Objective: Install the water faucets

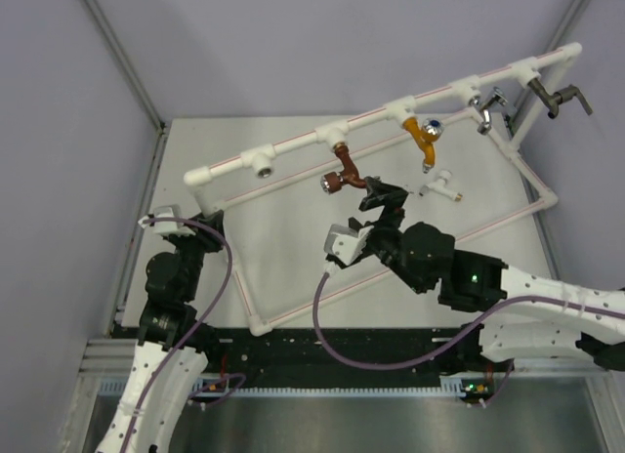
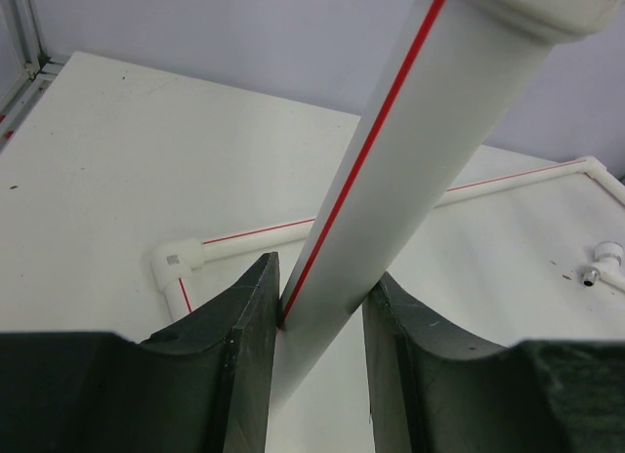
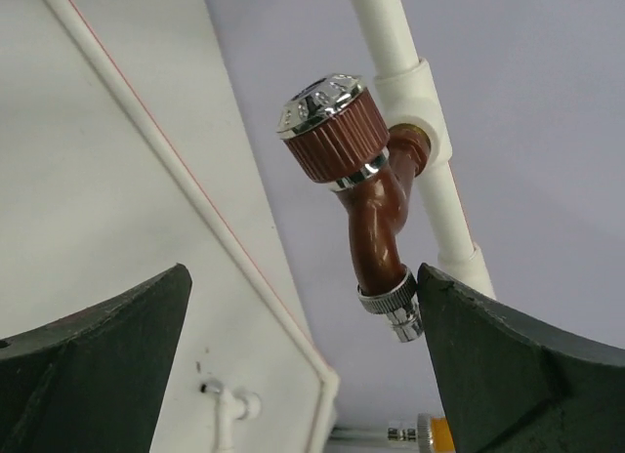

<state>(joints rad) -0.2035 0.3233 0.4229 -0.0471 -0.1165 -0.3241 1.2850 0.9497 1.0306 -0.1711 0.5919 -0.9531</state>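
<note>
The reddish-brown faucet (image 1: 343, 172) with a silver tip hangs from a tee socket on the white pipe frame's upper rail (image 1: 293, 148). In the right wrist view the faucet (image 3: 376, 228) stands between my wide-open fingers, its silver tip close to the right finger (image 3: 508, 365). My right gripper (image 1: 384, 194) (image 3: 303, 272) is open, just below the faucet. The white faucet (image 1: 441, 186) (image 3: 220, 409) (image 2: 601, 267) lies loose on the table. My left gripper (image 1: 200, 222) (image 2: 322, 277) is shut on the frame's left leg pipe (image 2: 391, 180).
A yellow faucet (image 1: 427, 134), a silver one (image 1: 488, 106) and a dark grey one (image 1: 563, 100) hang from further tees on the rail. One tee socket (image 1: 262, 163) at the left is bare. The frame's lower pipes (image 1: 430, 243) cross the table.
</note>
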